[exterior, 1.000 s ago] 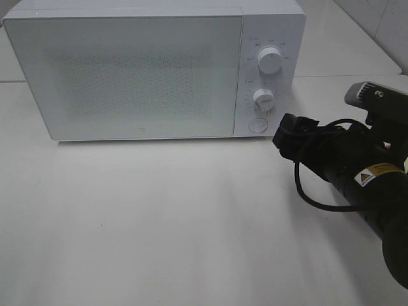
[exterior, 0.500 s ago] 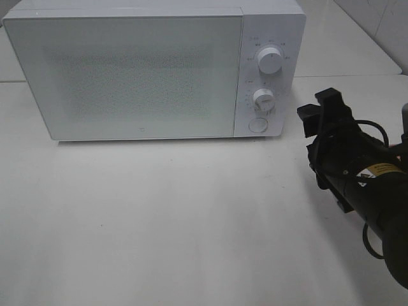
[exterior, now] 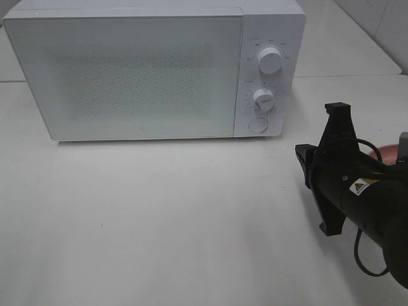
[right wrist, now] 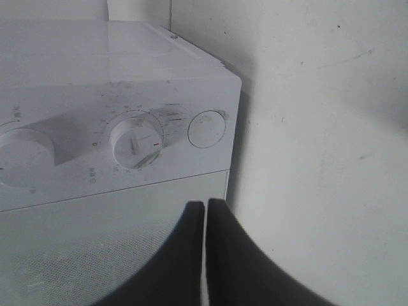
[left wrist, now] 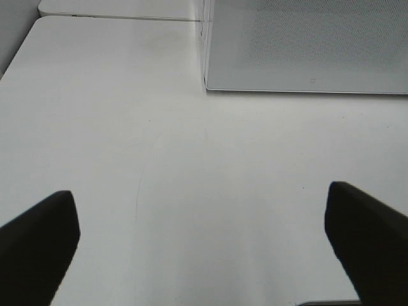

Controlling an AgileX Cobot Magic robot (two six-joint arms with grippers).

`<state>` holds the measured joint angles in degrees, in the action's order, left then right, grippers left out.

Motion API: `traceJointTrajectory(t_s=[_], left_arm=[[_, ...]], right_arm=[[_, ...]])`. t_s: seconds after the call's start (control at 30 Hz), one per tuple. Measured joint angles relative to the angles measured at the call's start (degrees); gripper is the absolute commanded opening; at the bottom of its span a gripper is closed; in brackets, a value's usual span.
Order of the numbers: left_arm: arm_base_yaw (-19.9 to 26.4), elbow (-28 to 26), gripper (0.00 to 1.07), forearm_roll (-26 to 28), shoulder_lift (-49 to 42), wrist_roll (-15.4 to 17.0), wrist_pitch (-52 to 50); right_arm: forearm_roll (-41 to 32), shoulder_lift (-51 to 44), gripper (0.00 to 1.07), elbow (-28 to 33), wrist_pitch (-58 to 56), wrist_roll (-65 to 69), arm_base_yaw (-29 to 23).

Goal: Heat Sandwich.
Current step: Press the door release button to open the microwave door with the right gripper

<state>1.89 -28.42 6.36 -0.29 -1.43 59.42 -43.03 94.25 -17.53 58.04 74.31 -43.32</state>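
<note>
My right claw (right wrist: 205, 205) is pressed together, its two dark fingers (right wrist: 185, 255) lying flat against each other with only a thin seam between them and nothing pinched in it. It hangs over the bare white table (exterior: 159, 223), apart from everything. Just ahead of its tips is the front corner of the white microwave (exterior: 127, 76) on the control-panel side. The round button (right wrist: 206, 129) is the part of the panel nearest my tips, the lower knob (right wrist: 135, 141) sits just beside that button, and the upper knob (exterior: 270, 61) is farther along the panel. The microwave's door (exterior: 134, 76) is closed. Behind my right arm, a sliver of something pink and round (exterior: 387, 152) shows on the table, mostly hidden by the arm. My left claw (left wrist: 199, 194) is spread wide, one dark finger (left wrist: 38, 245) far from the other, with empty tabletop between them. Ahead of it, well apart, is the lower edge of the microwave's door on the far side from the panel. The sandwich shows in none of my views, so I cannot tell where it lies.
</note>
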Motion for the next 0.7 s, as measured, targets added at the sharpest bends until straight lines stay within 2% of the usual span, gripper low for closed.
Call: traceJointTrajectory(t_s=[0.43,0.7], left_arm=[[0.0,0.0,1.01,0.0,0.0,0.0,0.0],[0.0,0.0,1.01,0.0,0.0,0.0,0.0]], right_arm=[[-0.4,0.1,0.01,0.0,-1.5,0.1,0.0],[-0.9,5.7,0.01,-3.8,-1.5,1.0,0.0]])
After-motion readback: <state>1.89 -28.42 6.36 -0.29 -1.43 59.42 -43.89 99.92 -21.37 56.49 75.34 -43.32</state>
